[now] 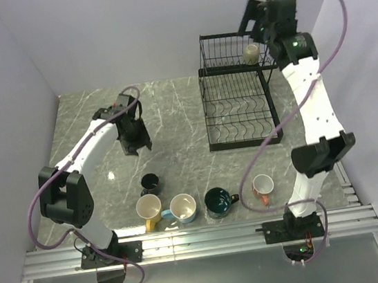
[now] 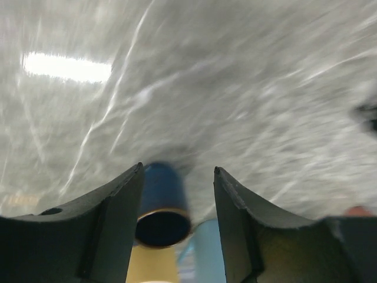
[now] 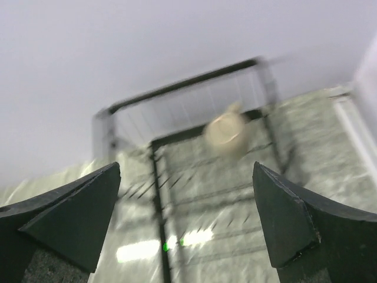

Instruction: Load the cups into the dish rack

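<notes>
**1. Rack.** Black wire dish rack point(image 1: 207, 122) stands at the far right of the grey marble-look table point(image 1: 171, 109). The raised upper basket point(image 1: 222, 48) is at the rear, and the slotted lower tray point(image 1: 239, 126) is in front of it.

**2. Cups.**
- Loaded: 1 pc. The olive-grey mug point(image 1: 252, 52) sits in the upper basket at its right end, mouth visible from above.
- On the table: 5 pcs, all near the front edge ahead of the arm bases.
  - The navy mug point(image 1: 150, 183) stands alone, a little farther back than the rest.
  - The others form a row, L to R: yellow mug point(image 1: 149, 208), light blue mug point(image 1: 183, 208), dark teal mug point(image 1: 218, 202), orange-pink mug point(image 1: 262, 186).
  - Yellow and light blue stand just beside each other; contact cannot be confirmed.
  - Orange-pink stands apart from teal, close to the right arm's lower link.

**3. Left gripper** point(image 2: 178, 167)
- Wrist view (blurred): fingers partly apart, nothing between them, no contact w/ any cup.
- The navy mug shows past the fingertips, w/ yellow and light blue at the bottom edge.
- Top view: the gripper is over bare table at left-centre, beyond the navy mug, tilted toward it.

**4. Right gripper** point(image 3: 186, 166)
- Wrist view (blurred): fingers spread wide, empty.
- The olive-grey mug shows in the gap, below and clear of both fingers.
- Top view: the gripper is raised above the upper basket, near that mug.
</notes>
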Available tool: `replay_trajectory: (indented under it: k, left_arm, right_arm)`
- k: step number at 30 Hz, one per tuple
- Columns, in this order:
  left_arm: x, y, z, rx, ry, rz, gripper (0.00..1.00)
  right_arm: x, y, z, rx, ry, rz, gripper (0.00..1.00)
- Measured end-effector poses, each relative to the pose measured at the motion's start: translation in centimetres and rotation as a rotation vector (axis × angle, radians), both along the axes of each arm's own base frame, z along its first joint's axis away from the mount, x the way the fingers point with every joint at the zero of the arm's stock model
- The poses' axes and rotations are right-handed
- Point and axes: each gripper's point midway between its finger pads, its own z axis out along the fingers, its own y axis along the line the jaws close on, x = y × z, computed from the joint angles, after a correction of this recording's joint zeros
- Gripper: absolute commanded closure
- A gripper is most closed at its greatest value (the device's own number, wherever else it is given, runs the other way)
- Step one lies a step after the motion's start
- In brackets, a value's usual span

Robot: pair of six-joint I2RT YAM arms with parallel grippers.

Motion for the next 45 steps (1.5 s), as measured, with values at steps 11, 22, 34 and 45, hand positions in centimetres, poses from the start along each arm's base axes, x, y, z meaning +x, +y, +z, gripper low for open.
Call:
replay_trajectory:
  k: [11, 22, 34, 45]
  left_arm:
    - [-6.6, 1.0, -3.6, 0.069, 0.124, -0.065, 0.48]
    - [-6.4, -1.2, -0.4, 0.037, 0.044, -0.102, 0.48]
    - [-10.0, -2.8, -2.0, 0.024, 0.106, -0.139, 0.52]
    - [-10.8, -3.3, -5.2, 0.046, 0.156, -0.158, 0.59]
  right_arm:
    - [-6.7, 10.4, -6.8, -0.011, 0.216, 0.216, 0.0]
    - [-9.2, 8.9, -7.6, -0.025, 0.26, 0.173, 0.0]
    - [-10.1, 8.2, -8.7, -0.046, 0.298, 0.153, 0.0]
    - [-10.6, 7.6, -10.1, -0.082, 0.342, 0.14, 0.0]
